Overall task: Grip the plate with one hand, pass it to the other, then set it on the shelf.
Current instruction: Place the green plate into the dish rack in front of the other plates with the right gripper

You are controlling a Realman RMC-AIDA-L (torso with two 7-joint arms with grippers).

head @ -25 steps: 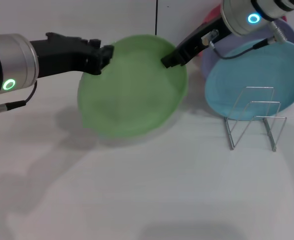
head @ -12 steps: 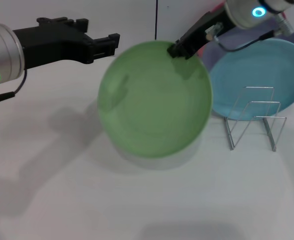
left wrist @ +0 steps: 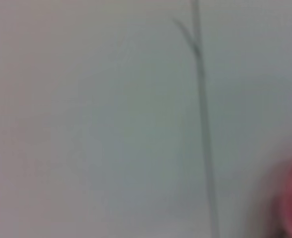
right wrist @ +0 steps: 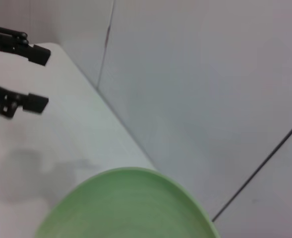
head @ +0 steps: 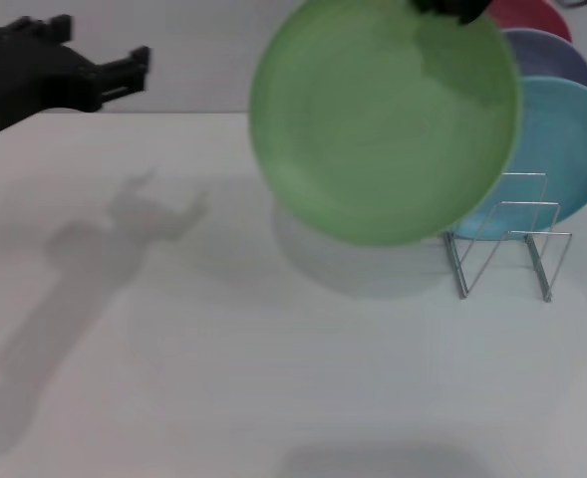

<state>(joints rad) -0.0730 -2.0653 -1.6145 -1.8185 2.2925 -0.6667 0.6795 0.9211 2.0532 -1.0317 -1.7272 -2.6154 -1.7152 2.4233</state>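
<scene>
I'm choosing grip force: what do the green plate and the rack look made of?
The green plate looks like matte plastic: uniform pale color, soft sheen, faint concentric rings. The rack looks like thin bare metal wire, silvery with bright glints. The right gripper holds the plate's top edge.

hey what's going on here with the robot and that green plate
The right tool holds the round light green plastic plate by its top rim, lifted above the white table just left of the thin silver wire dish rack. The left tool is open and empty, off to the far left. The plate is not yet on the rack.
</scene>
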